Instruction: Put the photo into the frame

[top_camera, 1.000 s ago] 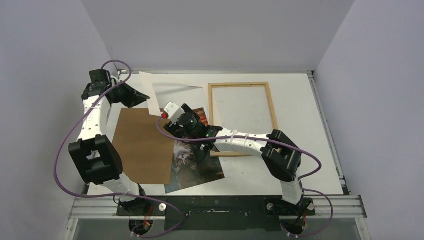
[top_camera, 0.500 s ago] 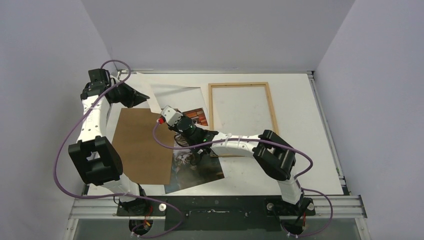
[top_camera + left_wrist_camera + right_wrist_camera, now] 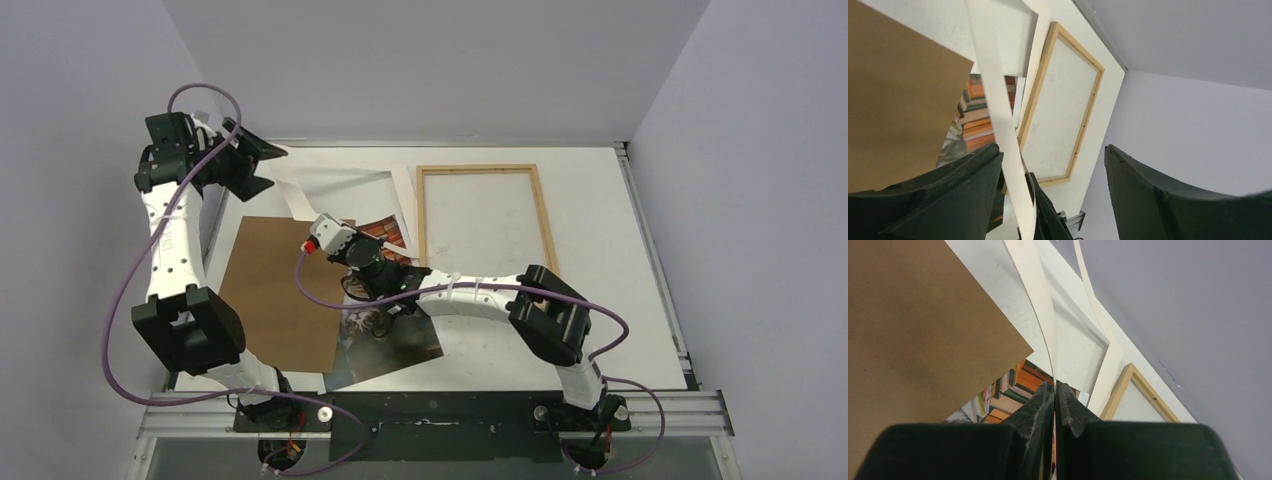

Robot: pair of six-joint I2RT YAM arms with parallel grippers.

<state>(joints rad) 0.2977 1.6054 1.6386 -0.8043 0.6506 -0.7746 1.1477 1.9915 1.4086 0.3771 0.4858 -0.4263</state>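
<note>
The photo (image 3: 395,345) of a cat on stacked books lies face up on the table under my right arm, partly covered by the brown board; its book part shows in the wrist views (image 3: 973,120) (image 3: 1008,395). The light-wood frame (image 3: 543,215) (image 3: 1087,127) (image 3: 1117,395) lies flat and empty to its right. My right gripper (image 3: 352,240) (image 3: 1054,387) is shut on the near edge of the white mat (image 3: 400,195) (image 3: 1035,300). At the far left my left gripper (image 3: 262,168) (image 3: 1053,150) is raised and open; a mat strip (image 3: 998,115) passes beside its left finger.
A brown backing board (image 3: 280,300) (image 3: 893,100) (image 3: 913,325) lies left of the photo and overlaps it. The mat rests tilted at the back, between the board and the frame. Grey walls close the table on the left, back and right.
My left gripper has opened off the mat and drawn back up to the left. My right gripper has shut on the mat's near edge.
</note>
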